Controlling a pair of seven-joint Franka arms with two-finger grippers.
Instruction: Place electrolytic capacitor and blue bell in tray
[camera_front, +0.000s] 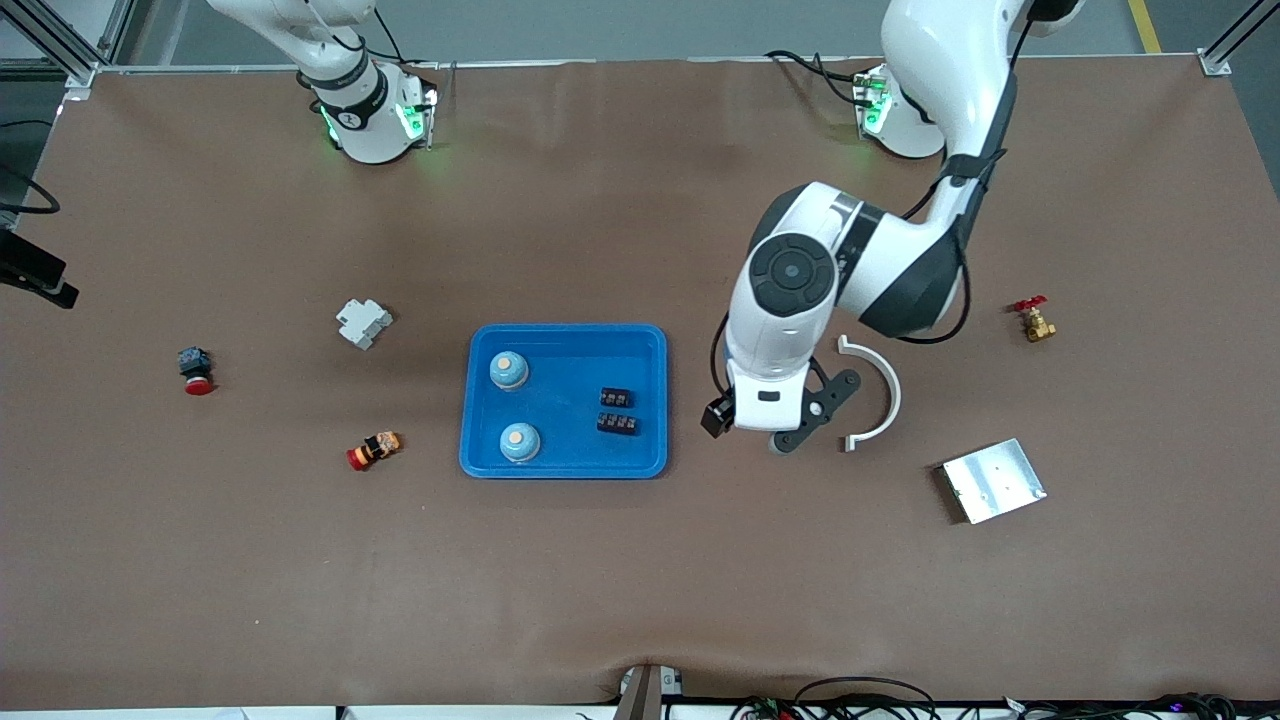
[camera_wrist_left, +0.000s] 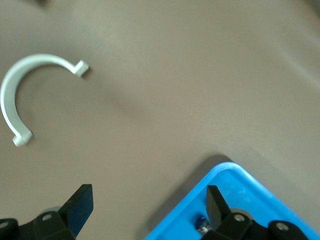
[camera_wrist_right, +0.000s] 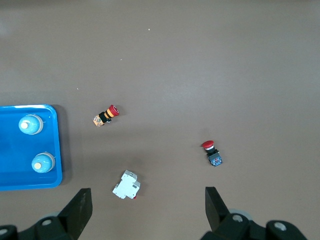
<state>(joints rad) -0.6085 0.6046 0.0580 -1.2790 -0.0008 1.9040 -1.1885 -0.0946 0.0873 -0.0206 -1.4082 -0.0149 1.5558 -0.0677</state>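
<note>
The blue tray (camera_front: 565, 462) lies mid-table; one corner shows in the left wrist view (camera_wrist_left: 235, 175). Two blue bells (camera_front: 508, 370) (camera_front: 520, 442) stand in it, also seen in the right wrist view (camera_wrist_right: 30, 125). My left gripper (camera_front: 746, 430) (camera_wrist_left: 147, 210) is open and empty over the tray's edge at the left arm's end. One of the two black terminal blocks lies in the tray by one fingertip; the front view shows it too. My right gripper (camera_wrist_right: 147, 210) is open and empty, high over the table. That arm waits.
Two black terminal blocks (camera_front: 617, 411) lie in the tray. A white half-ring (camera_front: 878, 395), a silver plate (camera_front: 993, 480) and a brass valve (camera_front: 1033, 320) lie toward the left arm's end. A white breaker (camera_front: 363, 322) and two red push-buttons (camera_front: 195, 372) (camera_front: 374, 450) lie toward the right arm's end.
</note>
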